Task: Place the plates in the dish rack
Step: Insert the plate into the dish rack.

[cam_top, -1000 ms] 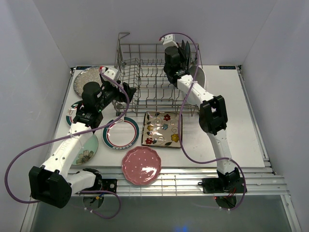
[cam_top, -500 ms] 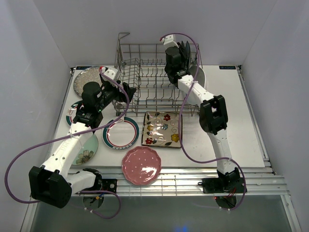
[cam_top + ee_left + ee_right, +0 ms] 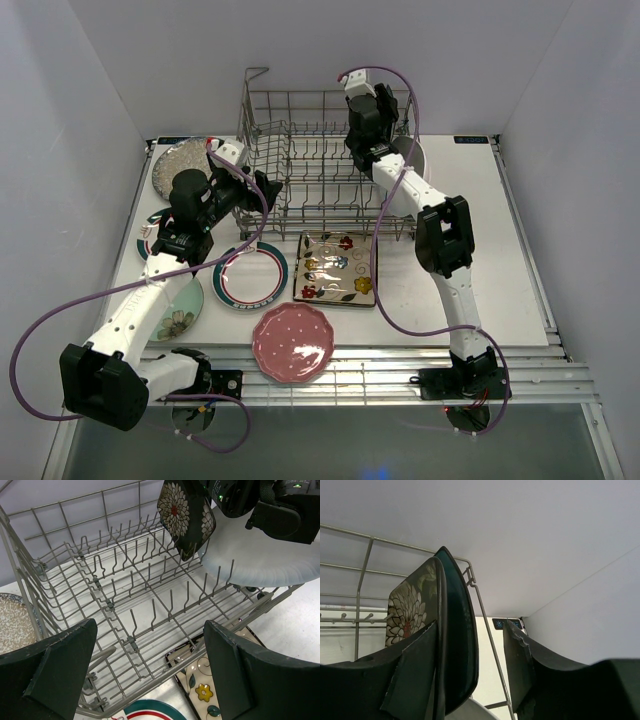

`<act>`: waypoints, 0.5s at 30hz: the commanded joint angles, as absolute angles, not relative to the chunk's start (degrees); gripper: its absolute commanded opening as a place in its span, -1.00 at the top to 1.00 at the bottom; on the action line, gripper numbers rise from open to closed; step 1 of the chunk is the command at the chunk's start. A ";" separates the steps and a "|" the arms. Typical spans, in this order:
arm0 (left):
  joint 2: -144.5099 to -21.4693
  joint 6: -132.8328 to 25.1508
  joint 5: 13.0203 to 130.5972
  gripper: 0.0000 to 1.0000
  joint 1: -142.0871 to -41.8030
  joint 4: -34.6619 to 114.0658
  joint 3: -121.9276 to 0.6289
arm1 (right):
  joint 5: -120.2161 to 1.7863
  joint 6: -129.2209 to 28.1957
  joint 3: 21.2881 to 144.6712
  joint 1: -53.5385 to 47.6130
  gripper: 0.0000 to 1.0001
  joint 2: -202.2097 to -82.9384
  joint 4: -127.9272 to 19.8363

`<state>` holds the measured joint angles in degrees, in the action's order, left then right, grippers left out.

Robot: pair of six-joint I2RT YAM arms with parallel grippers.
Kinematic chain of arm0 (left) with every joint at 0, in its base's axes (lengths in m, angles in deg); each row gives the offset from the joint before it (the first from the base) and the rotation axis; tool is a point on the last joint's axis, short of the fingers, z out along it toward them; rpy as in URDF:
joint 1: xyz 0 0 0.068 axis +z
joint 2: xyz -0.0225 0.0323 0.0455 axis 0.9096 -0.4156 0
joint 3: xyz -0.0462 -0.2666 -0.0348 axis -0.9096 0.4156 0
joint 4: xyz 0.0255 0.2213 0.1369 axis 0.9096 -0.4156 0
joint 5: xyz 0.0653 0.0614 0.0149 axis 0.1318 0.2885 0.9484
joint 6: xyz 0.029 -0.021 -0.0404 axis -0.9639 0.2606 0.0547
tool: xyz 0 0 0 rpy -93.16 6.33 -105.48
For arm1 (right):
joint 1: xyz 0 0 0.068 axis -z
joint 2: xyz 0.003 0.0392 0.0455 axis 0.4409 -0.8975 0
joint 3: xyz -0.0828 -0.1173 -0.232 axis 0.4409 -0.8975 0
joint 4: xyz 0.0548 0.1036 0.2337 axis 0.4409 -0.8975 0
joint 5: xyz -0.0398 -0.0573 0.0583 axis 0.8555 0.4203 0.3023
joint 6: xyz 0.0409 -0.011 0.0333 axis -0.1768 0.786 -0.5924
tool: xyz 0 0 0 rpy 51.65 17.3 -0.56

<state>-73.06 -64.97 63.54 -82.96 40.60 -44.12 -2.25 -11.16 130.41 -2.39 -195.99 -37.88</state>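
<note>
Top view: the dish rack (image 3: pixel 300 150) sits at 12 o'clock on the table (image 3: pixel 500 260). Your right hand (image 3: pixel 380 100) is up over its 1 o'clock corner, your left hand (image 3: pixel 268 188) hovers at its 8 o'clock corner. Loose on the table: speckled silver plate (image 3: pixel 178 160) at 10, teal-rimmed white plate (image 3: pixel 250 275), cream floral square plate (image 3: pixel 335 268) and pink scalloped plate (image 3: pixel 291 342) toward 6. The white oval plate (image 3: pixel 416 158) is tucked just inside the rack's 3 o'clock wall. Left wrist view: left hand spread wide, holding nothing, looking into bare tines. The black floral square plate (image 3: pixel 182 512) stands on edge at the rack's far right end, with the right hand directly above it. Right wrist view: that plate is upright between the right hand's fingers (image 3: pixel 522 660), long axis vertical, face toward 9. There's daylight between the 3 o'clock finger and the dark surface behind the plate; can't tell if that's its back or a second plate. Read the hand as parted, not clamping. My call: the plate looks seated, so your exit should run straight up along its plane, since drift toward 3 or 9 could tip it. For the next pick, the cream floral square plate is nearest your right hand, and the teal-rimmed white plate sits at your left hand's 6.
</note>
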 commanded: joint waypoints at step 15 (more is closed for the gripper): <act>-73.15 -66.74 63.63 -0.96 -83.55 40.15 -43.94 | -5.50 -17.58 134.61 0.75 0.08 -191.04 -41.31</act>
